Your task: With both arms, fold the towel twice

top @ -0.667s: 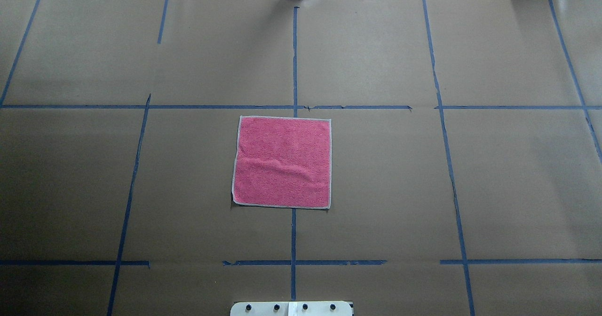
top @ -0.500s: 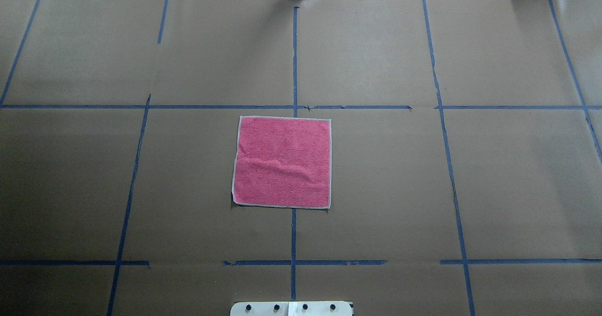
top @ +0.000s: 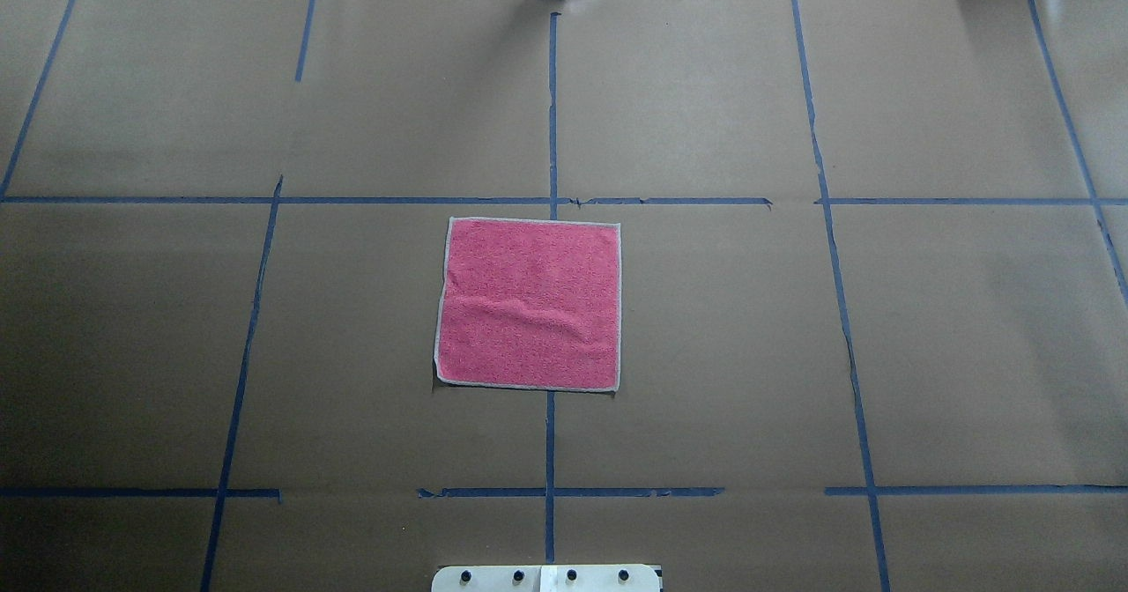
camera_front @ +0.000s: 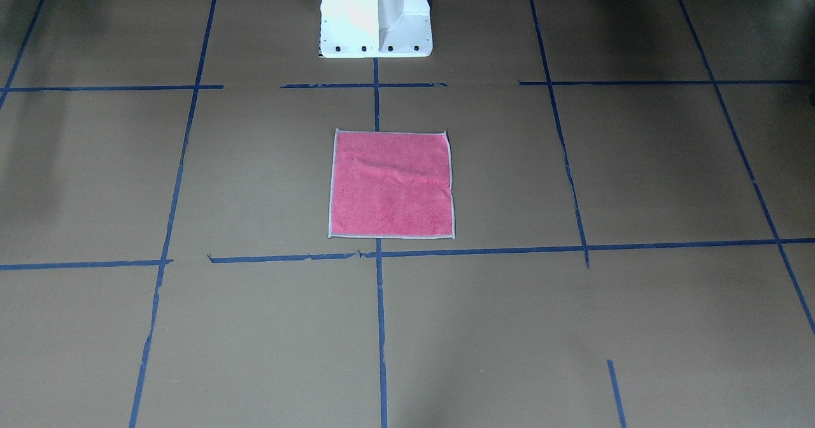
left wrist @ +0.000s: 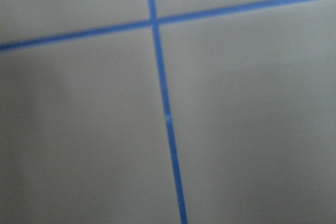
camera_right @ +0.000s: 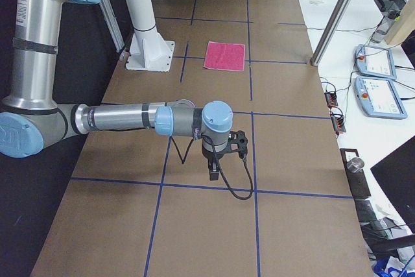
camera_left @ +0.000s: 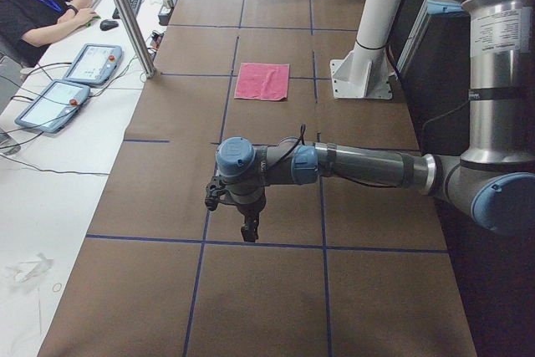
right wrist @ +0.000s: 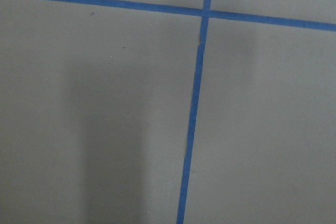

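Observation:
The towel [top: 529, 303] lies flat and unfolded, pink-red face up with a pale grey edge, in the middle of the table; it also shows in the front-facing view [camera_front: 391, 184], the left side view [camera_left: 262, 81] and the right side view [camera_right: 225, 56]. A shallow wrinkle crosses it. My left gripper [camera_left: 248, 232] hangs over the table far from the towel, seen only in the left side view. My right gripper [camera_right: 213, 173] hangs likewise at the other end, seen only in the right side view. I cannot tell whether either is open or shut. Both wrist views show only paper and tape.
Brown paper with blue tape lines [top: 552, 107] covers the table. The white pedestal [camera_front: 375, 14] stands behind the towel. An operator [camera_left: 38, 10] sits at a side desk with tablets [camera_left: 92, 63]. Metal posts [camera_left: 125, 14] stand at the far edge.

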### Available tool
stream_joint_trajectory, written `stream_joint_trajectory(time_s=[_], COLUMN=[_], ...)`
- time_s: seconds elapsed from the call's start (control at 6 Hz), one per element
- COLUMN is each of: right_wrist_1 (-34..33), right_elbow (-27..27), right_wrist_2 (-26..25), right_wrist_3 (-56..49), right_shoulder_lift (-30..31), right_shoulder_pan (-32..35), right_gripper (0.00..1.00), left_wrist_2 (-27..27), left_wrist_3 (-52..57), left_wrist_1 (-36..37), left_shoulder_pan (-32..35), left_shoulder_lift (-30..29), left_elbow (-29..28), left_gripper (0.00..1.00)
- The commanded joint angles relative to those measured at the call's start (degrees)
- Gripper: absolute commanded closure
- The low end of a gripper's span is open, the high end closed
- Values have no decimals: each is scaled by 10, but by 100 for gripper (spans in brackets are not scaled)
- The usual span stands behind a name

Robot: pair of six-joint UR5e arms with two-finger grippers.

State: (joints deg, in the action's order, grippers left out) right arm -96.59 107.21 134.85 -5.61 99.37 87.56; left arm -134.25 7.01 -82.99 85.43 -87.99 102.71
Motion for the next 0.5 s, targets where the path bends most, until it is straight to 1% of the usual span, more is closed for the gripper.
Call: stream_joint_trajectory(time_s=[0.0, 0.17, 0.33], right_wrist_1=[0, 1, 1], right_elbow=[20, 39, 71], right_wrist_2=[1, 1, -2], right_wrist_3=[43, 149, 252], right_shoulder_lift=[-52, -83, -105], right_shoulder_pan=[-34, -83, -133], right_gripper=[0, 0, 0], left_wrist_2=[-8, -27, -58], left_wrist_3=[-5, -3, -32], left_wrist_1=[-44, -47, -86], left_shoulder_pan=[-7, -25, -54], left_shoulder_lift=[-71, -75, -75], left_elbow=[-5, -1, 10], left_gripper=[0, 0, 0])
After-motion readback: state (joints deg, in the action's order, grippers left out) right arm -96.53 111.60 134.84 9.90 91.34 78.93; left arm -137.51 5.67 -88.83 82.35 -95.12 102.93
